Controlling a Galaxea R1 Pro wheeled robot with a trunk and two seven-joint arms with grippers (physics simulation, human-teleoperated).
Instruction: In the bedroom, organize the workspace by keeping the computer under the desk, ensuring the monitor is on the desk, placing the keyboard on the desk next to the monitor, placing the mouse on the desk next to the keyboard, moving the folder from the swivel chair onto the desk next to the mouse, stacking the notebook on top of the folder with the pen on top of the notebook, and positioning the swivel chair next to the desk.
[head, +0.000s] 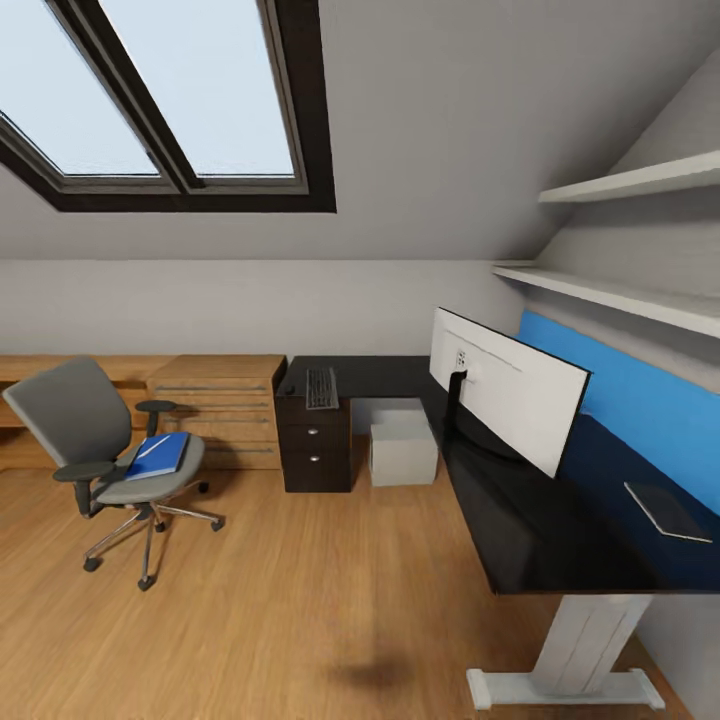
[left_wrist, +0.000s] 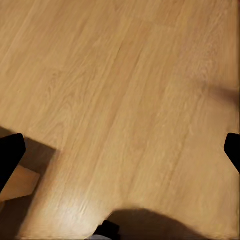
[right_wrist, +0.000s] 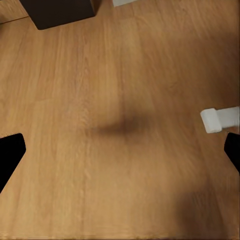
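Grey chair (head: 95, 440) stands at the left on the wooden floor (head: 300, 600), well apart from the desk (head: 540, 540), with the blue folder (head: 160, 455) on its seat. Further right, the keyboard (head: 321, 387) lies on the desk's drawer end, the computer (head: 403, 442) sits beneath, and the monitor (head: 505, 400) and notebook (head: 667, 511) rest on top. Both wrist views look down at floor, each pair of jaws spread wide with nothing between.

You have no readable text, label, brand or number here. The pale back of the monitor (head: 505, 385), right of centre, carries a small dark mark near its stand, too small to read.
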